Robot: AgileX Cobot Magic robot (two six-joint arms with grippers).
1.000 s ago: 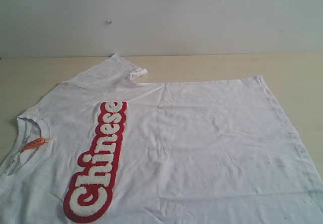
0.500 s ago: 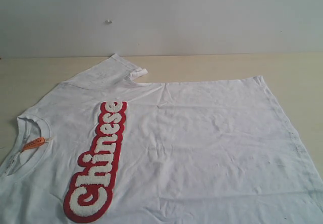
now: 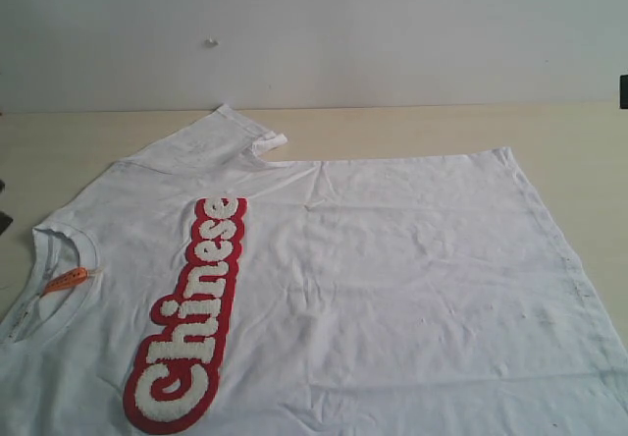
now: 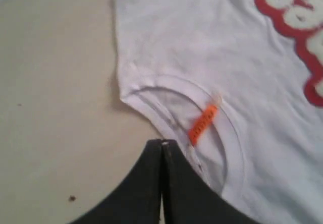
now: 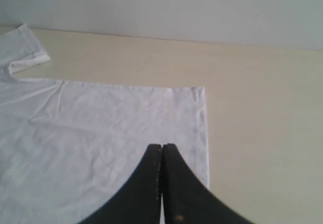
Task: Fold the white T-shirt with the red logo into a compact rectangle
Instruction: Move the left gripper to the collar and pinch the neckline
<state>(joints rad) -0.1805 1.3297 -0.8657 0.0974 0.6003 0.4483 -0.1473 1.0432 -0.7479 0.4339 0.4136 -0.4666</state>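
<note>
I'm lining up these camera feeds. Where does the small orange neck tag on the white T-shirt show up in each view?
Exterior view: the small orange fabric neck tag lies near the left edge, inside the ribbed round neck.
Left wrist view: mid-frame, inside that neck, close to the left gripper.
Right wrist view: not in it.
Shared landmark: the white cotton T-shirt itself; its neck appears in exterior and left wrist views.

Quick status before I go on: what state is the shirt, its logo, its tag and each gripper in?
white T-shirt: spread flat on the table, unfolded, lightly wrinkled.
red logo: face up, uncovered.
orange neck tag: lying inside the collar.
left gripper: shut, empty, tips by the collar.
right gripper: shut, empty, tips high above the table.
</note>
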